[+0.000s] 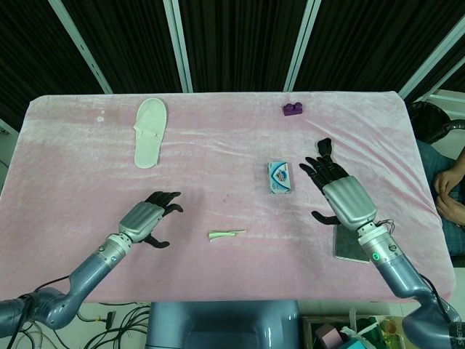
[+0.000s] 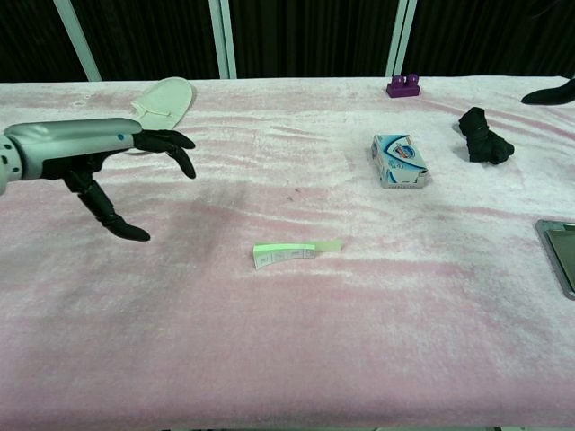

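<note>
The left hand (image 1: 147, 218) hangs over the pink tabletop (image 1: 218, 276) with its fingers (image 2: 166, 141) spread apart and nothing in them. The thing nearest to it is a small green paper strip (image 1: 226, 234), which lies flat in the front half of the tabletop, a little to the hand's right, and is not touched. To pick it up well, I think the hand should come down low and slow and pinch one end with the thumb and a finger, because the strip is so thin and flat that it could slide on the soft cloth. It is pale green and partly white, long and narrow, with one end folded. The right hand (image 1: 341, 196) hangs open too, near a little blue box (image 1: 280, 177), and holds nothing.
</note>
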Robot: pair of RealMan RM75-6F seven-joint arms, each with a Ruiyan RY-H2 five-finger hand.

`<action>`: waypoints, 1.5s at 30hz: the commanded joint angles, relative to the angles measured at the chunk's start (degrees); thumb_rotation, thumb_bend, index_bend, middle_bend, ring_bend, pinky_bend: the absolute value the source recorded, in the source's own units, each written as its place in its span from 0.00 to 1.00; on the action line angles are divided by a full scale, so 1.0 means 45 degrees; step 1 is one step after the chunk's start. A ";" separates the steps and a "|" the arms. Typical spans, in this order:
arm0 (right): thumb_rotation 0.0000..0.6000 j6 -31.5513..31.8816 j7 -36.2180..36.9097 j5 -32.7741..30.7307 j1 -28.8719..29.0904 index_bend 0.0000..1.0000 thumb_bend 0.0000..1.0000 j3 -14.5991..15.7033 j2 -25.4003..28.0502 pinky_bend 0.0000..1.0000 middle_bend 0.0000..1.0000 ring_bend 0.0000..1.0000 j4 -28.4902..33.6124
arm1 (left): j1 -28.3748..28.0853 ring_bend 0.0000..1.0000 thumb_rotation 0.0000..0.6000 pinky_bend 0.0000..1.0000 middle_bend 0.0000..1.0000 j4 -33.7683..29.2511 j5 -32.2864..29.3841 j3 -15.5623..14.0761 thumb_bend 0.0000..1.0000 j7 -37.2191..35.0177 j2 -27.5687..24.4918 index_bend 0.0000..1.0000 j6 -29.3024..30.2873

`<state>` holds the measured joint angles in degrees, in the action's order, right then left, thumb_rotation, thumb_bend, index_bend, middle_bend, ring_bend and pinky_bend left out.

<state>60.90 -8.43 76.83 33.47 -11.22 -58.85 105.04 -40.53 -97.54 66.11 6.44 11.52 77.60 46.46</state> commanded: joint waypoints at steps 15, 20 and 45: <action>1.00 -0.0190 0.0177 -0.0001 0.0047 0.00 0.19 0.0204 -0.0235 0.13 0.00 0.00 -0.0534 | -0.3507 0.00 1.00 0.00 0.00 0.0396 -0.5816 0.0671 0.19 0.4602 0.3564 0.30 0.0568; 1.00 -0.0079 0.0360 0.0034 -0.0095 0.00 0.19 0.0283 -0.0159 0.13 0.00 0.00 -0.0670 | -0.4024 0.00 1.00 0.00 0.00 0.1255 -0.6509 0.0666 0.21 0.5195 0.4532 0.31 0.1063; 1.00 -0.0014 0.0958 0.0431 -0.0422 0.00 0.19 0.0615 0.0089 0.13 0.00 0.00 -0.0983 | -0.3999 0.00 1.00 0.00 0.02 0.1897 -0.6882 0.0130 0.34 0.5192 0.4898 0.42 0.1266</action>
<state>60.85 -4.09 78.77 31.59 -8.50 -58.42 100.68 -58.56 -89.09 35.15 7.02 34.99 99.57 52.26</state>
